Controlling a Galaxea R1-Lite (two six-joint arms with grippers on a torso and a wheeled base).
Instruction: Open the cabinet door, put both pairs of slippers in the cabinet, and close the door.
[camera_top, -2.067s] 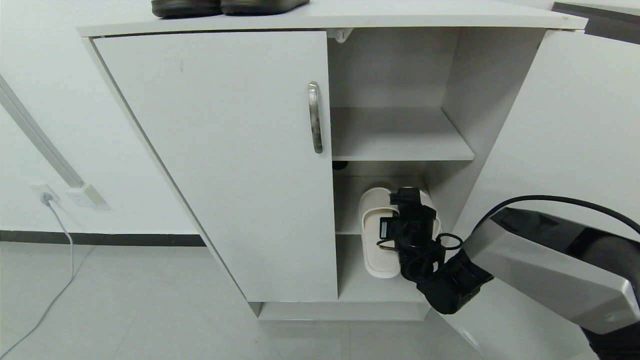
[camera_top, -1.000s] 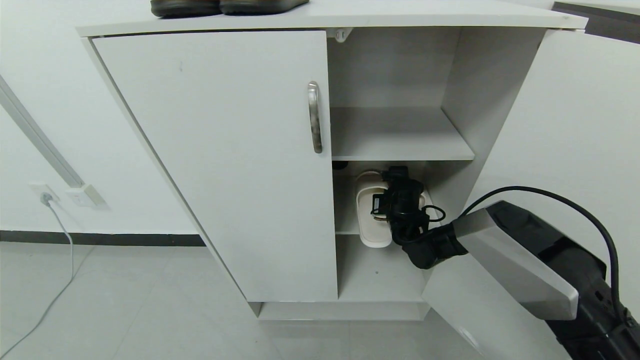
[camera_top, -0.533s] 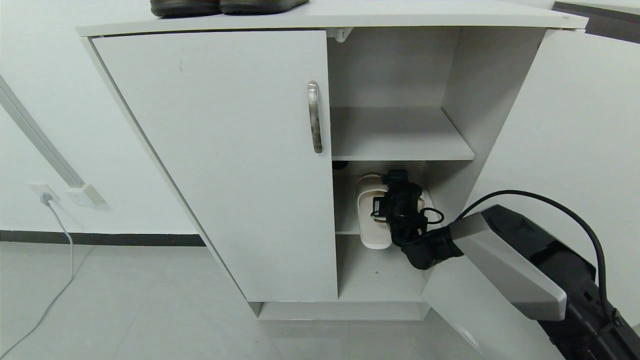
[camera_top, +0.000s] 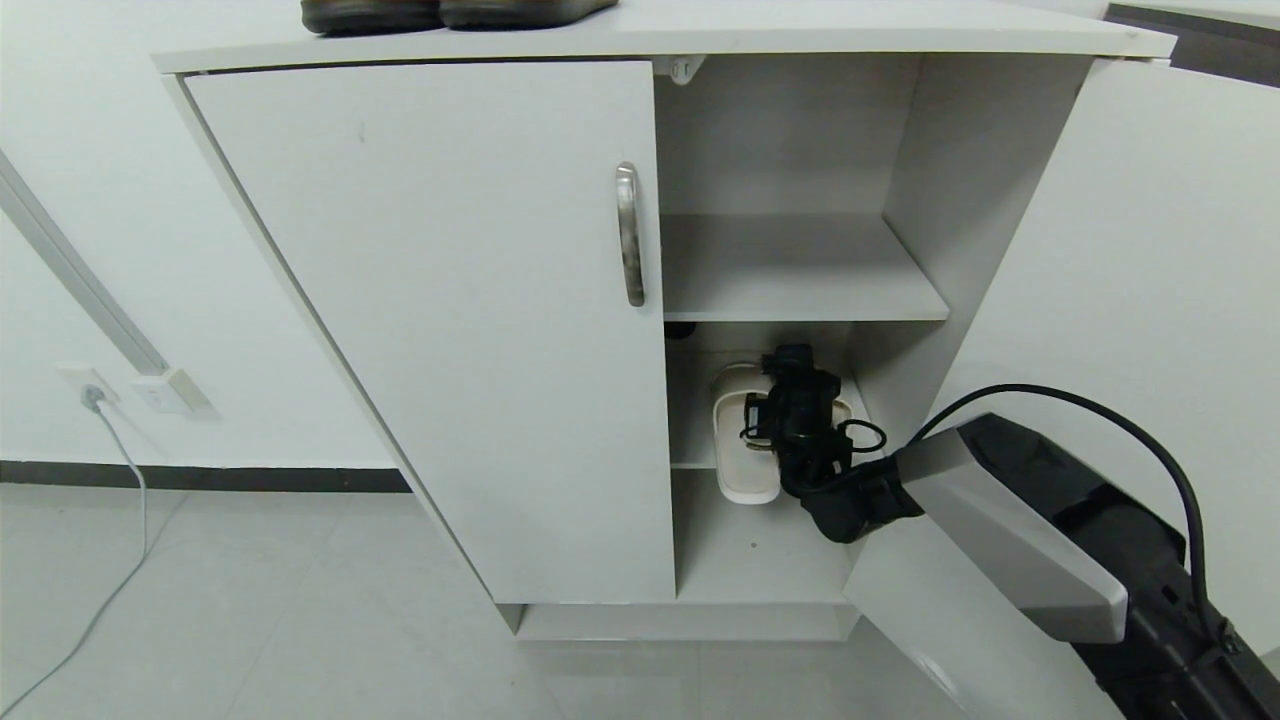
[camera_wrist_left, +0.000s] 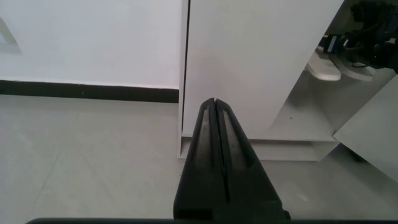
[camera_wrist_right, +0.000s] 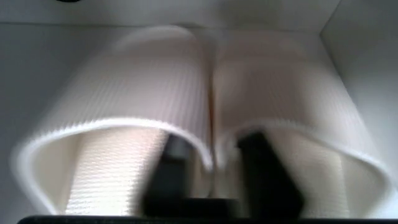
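The white slippers (camera_top: 742, 450) have risen from low in front of the bottom compartment and gone farther in, and now lie on the middle shelf (camera_top: 690, 463) with their heels over its near edge. Over the last half second they have barely shifted, so the placing looks nearly done. The right gripper (camera_wrist_right: 214, 163) is opening its fingers around the two touching inner walls of the pair. Drawing back is probably next.

The dark slippers (camera_top: 450, 12) sit on top of the cabinet (camera_top: 900, 40), far left, not yet stored.

Count: two pairs of slippers, one white and one dark. Two doors, the left door (camera_top: 440, 300) shut and the right door (camera_top: 1150, 250) swung open. One handle (camera_top: 629, 235). Three levels are seen inside. The left gripper (camera_wrist_left: 214, 106), fingers together, is held level, well back from the cabinet
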